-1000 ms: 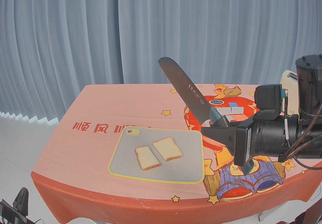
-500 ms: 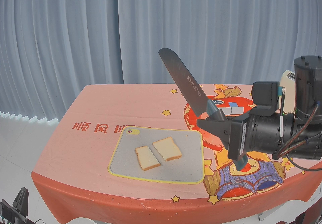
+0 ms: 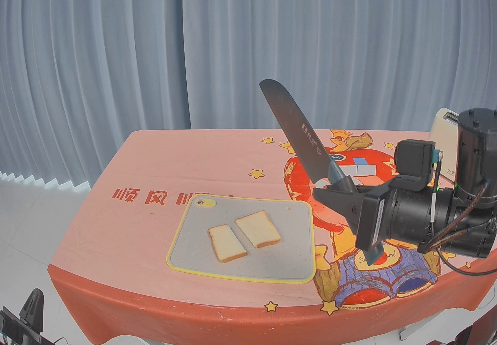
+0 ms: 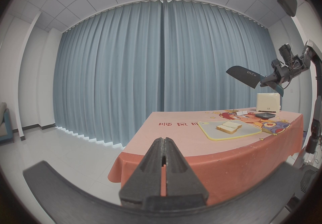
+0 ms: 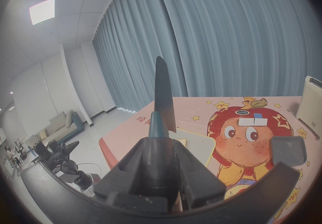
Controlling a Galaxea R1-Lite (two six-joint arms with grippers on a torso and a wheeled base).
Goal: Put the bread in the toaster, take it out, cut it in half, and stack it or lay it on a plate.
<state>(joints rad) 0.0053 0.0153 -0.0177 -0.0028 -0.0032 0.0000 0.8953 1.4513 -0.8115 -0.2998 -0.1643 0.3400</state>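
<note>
**Knife hanging over the table, bread lying cut on the board**

Bread is lying in two halves on the grey, yellow-rimmed cutting board, towards the near left part of the table. The left half and the right half are resting flat, just beside each other, both clear of the board's rim.

The right gripper is hovering above the table to the right of the board, its fingers pinching the teal handle of the knife. The dark blade is slanting up and away towards the robot's left, its tip standing out against the grey curtain – well above the bread and not touching anything. The butt of the handle is sticking out below the gripper.

The white toaster is standing at the far right edge of the table. Near it, a dark square plate is sitting on the cartoon print of the red cloth, with nothing on it. Small white and blue blocks are lying farther back on the same print.

The left gripper is hanging low, off the left side of the table and well apart from it – its fingers pressed together, holding nothing.
</note>
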